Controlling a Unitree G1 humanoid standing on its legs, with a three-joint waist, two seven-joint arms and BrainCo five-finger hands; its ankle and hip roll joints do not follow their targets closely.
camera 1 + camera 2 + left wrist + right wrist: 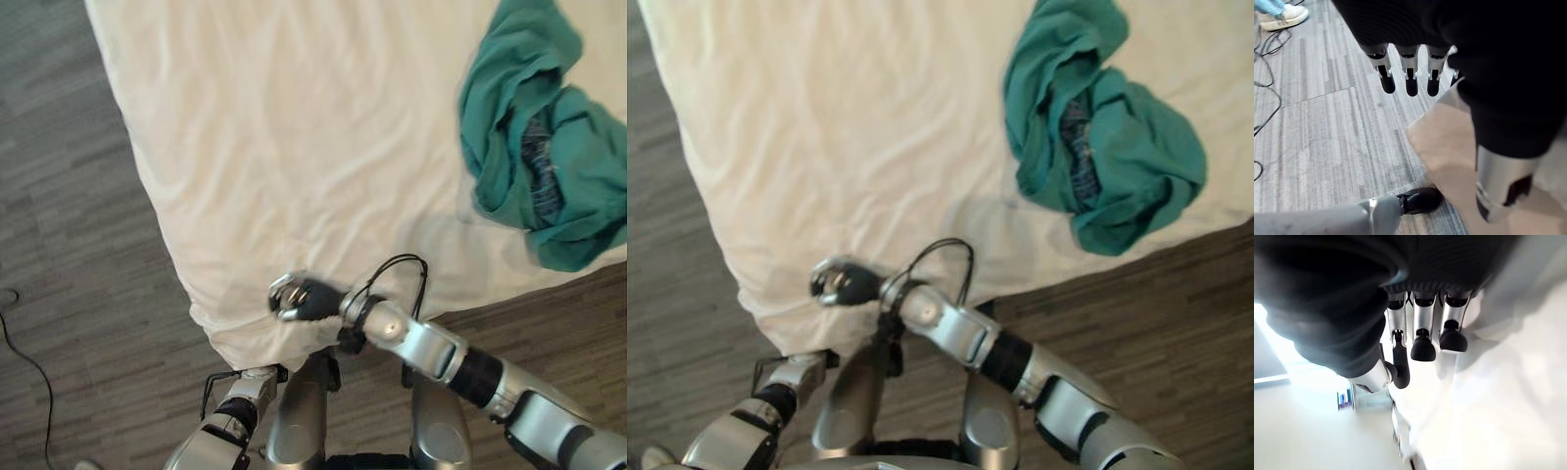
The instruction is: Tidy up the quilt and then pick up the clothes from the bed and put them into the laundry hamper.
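A white quilt (294, 147) covers the bed, its near corner (230, 343) hanging over the edge. A crumpled teal garment (539, 157) lies on the quilt at the far right. My right hand (306, 299) hovers just over the quilt beside that corner, its fingers (1422, 340) curled with no cloth between them. My left hand (1409, 68) hangs low beside the bed under the corner, fingers straight and pointing at the floor, close to the quilt's hanging edge (1444, 152).
Grey striped carpet (78, 294) runs around the bed on the left and near sides. A person's white shoe (1281, 14) and loose cables (1266, 54) are on the floor further off.
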